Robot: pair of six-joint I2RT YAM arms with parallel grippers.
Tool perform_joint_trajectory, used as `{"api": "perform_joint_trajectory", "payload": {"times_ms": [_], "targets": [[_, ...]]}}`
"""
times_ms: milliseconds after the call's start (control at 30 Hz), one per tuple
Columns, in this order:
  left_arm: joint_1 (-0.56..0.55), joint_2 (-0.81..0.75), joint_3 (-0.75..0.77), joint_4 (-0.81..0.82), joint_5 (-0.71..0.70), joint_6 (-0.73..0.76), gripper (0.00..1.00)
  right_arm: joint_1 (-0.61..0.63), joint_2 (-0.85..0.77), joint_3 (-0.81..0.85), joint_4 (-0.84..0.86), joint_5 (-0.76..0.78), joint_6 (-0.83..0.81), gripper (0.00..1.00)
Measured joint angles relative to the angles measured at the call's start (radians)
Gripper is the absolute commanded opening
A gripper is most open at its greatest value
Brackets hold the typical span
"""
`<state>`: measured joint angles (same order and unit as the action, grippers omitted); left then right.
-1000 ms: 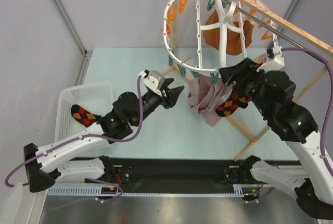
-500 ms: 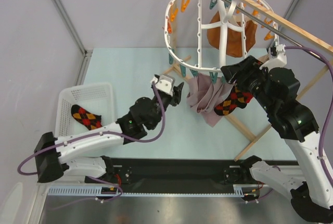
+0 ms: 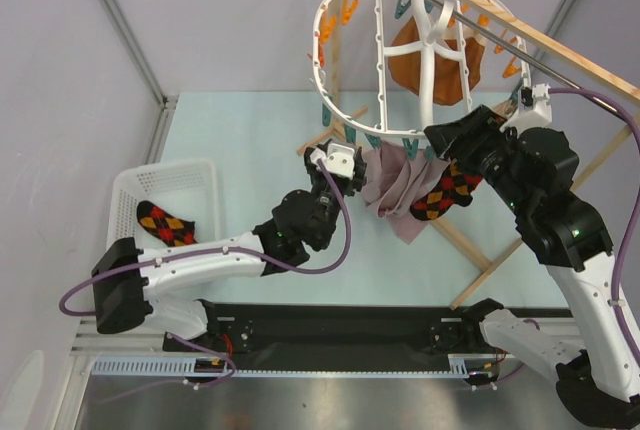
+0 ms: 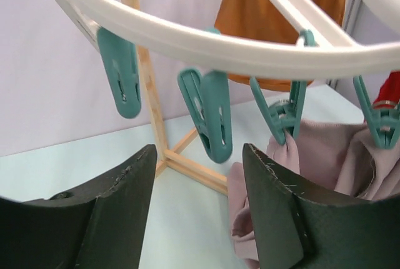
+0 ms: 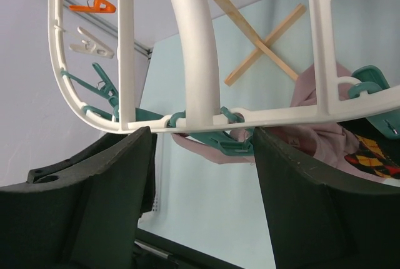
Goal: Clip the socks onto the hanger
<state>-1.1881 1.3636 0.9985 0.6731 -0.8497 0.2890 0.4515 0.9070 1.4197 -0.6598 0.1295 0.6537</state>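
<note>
The white hanger [image 3: 345,115] hangs from the wooden rack, with teal and orange clips on its rim. One argyle sock [image 3: 443,191] hangs at the ring's near rim beside the mauve cloth [image 3: 392,188]. It also shows in the right wrist view [image 5: 375,156]. The other sock [image 3: 165,222] lies in the white basket [image 3: 195,172]. My left gripper [image 3: 345,164] is open and empty, just below the rim, with a free teal clip [image 4: 212,116] straight ahead of its jaws [image 4: 199,150]. My right gripper [image 3: 450,140] is open and empty, the rim running across in front of its jaw tips.
An orange-brown garment [image 3: 435,60] hangs behind the ring. Wooden rack poles [image 3: 480,250] cross the table under and right of the hanger, and a metal rod [image 3: 480,25] runs above. The mauve cloth [image 4: 312,156] is held by a teal clip [image 4: 281,116].
My left arm has moved a little and turned its gripper by the hanger's near rim. The right arm has barely moved. The ring has swayed slightly.
</note>
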Motion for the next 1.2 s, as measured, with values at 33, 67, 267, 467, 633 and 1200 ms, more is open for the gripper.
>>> {"api": "perform_joint_trajectory", "payload": {"times_ms": [33, 67, 267, 467, 633, 1200], "targets": [[0.0, 0.0, 0.006, 0.004, -0.012, 0.002, 0.63, -0.002, 0.0, 0.0, 0.0, -0.004, 0.0, 0.71], [0.0, 0.002, 0.014, 0.009, -0.02, 0.006, 0.63, -0.004, 0.0, 0.0, 0.0, -0.007, 0.0, 0.71], [0.0, 0.036, 0.049, 0.022, -0.039, 0.021, 0.59, -0.014, 0.0, 0.0, 0.0, -0.023, 0.0, 0.71], [0.005, 0.068, 0.06, 0.023, -0.04, 0.036, 0.47, -0.022, 0.0, 0.0, 0.0, -0.037, 0.0, 0.71], [0.026, 0.071, 0.062, 0.016, -0.026, 0.028, 0.32, -0.028, 0.0, 0.0, 0.0, -0.045, 0.0, 0.72], [0.122, -0.139, 0.0, -0.172, 0.412, -0.11, 0.0, -0.03, -0.006, 0.0, 0.0, -0.068, 0.0, 0.73]]}}
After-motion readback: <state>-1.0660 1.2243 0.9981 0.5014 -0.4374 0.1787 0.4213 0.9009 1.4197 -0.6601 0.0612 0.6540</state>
